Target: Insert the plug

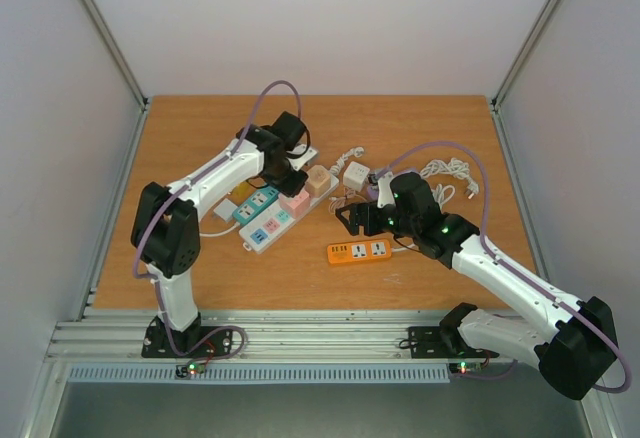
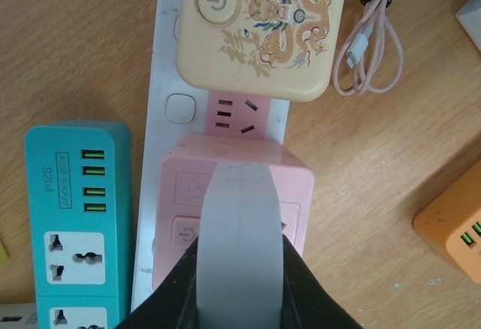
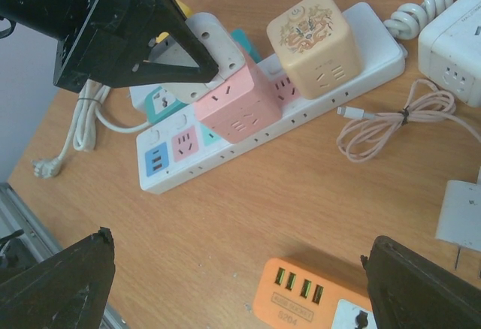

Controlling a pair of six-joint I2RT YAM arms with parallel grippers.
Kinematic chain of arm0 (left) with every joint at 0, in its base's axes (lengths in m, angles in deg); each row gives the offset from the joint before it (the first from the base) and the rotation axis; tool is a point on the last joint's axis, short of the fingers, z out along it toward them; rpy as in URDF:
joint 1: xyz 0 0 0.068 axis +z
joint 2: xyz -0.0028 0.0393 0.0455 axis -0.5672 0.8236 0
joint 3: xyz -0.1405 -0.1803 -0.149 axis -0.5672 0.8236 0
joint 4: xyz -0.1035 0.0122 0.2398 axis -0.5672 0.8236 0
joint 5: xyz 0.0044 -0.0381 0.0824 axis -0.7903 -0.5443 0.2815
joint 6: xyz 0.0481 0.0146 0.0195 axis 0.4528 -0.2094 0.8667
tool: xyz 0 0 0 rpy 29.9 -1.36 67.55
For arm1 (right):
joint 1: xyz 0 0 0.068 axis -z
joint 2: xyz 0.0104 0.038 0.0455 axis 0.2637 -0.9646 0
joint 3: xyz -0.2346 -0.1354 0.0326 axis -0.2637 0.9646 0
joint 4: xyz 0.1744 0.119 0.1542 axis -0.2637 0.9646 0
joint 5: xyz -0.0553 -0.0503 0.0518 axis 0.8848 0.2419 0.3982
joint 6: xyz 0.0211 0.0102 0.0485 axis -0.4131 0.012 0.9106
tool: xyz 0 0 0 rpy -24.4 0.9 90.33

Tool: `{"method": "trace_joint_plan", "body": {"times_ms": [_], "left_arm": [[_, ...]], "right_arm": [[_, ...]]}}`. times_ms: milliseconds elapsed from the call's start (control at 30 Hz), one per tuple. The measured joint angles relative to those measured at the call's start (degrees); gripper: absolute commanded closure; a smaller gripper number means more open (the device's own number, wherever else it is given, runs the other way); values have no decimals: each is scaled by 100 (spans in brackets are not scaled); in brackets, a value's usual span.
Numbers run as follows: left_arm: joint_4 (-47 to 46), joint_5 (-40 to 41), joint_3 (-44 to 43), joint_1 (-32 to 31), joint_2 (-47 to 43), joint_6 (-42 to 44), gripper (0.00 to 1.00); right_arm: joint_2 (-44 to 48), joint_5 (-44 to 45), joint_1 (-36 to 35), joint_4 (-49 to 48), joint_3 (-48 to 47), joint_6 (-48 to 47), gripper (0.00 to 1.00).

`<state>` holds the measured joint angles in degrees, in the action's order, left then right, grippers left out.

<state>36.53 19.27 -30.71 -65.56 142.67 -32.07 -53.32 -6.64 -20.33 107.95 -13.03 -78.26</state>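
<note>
My left gripper (image 2: 239, 273) is shut on a pale grey plug (image 2: 239, 231), its jaws pressed to both sides. The plug sits in the top of a pink cube adapter (image 2: 294, 188) that sits on a white power strip (image 2: 169, 58). In the right wrist view the plug (image 3: 204, 62) shows beside the pink cube (image 3: 237, 111), under the black left gripper (image 3: 113, 21). From above, the left gripper (image 1: 290, 180) is over the strip (image 1: 285, 216). My right gripper (image 1: 352, 220) is open and holds nothing, above bare table near an orange power strip (image 3: 316, 299).
A beige dragon-print cube (image 2: 263, 28) sits further along the white strip, with a free pink socket (image 2: 237, 115) between the cubes. A teal power strip (image 2: 75, 216) lies alongside. A coiled pink cable (image 3: 383, 126), a white cube adapter (image 3: 451, 36) and a white charger (image 3: 458, 212) lie to the right.
</note>
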Motion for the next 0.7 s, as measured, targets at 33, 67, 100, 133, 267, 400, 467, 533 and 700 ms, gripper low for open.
{"method": "trace_joint_plan", "body": {"times_ms": [33, 67, 100, 133, 267, 400, 467, 533, 700], "left_arm": [[2, 48, -2, -20, 4, 0, 99], [4, 79, -7, -35, 4, -2, 98], [11, 101, -15, -46, 4, -7, 92], [22, 120, -57, -55, 2, -17, 81], [199, 264, -203, -52, 2, -125, 42], [411, 317, -304, 44, 57, -348, 5], [387, 339, -361, 79, -83, -487, 1], [365, 400, -363, 83, -385, -595, 1], [35, 754, 33, 92, -1687, -811, 1]], "right_arm": [[0, 0, 0, 0, 4, 0, 9], [-2, 2, 0, 0, 7, 0, 9], [0, 2, 0, 2, 9, 2, 8], [-2, 7, 0, 2, 9, 2, 8], [0, 144, 0, 39, 9, 61, 6], [0, 522, 0, 229, 7, 258, 5], [-4, 756, 0, 380, -20, 407, 5], [-42, 920, 0, 533, -92, 549, 5], [-334, 1235, 0, 839, -415, 879, 5]]}}
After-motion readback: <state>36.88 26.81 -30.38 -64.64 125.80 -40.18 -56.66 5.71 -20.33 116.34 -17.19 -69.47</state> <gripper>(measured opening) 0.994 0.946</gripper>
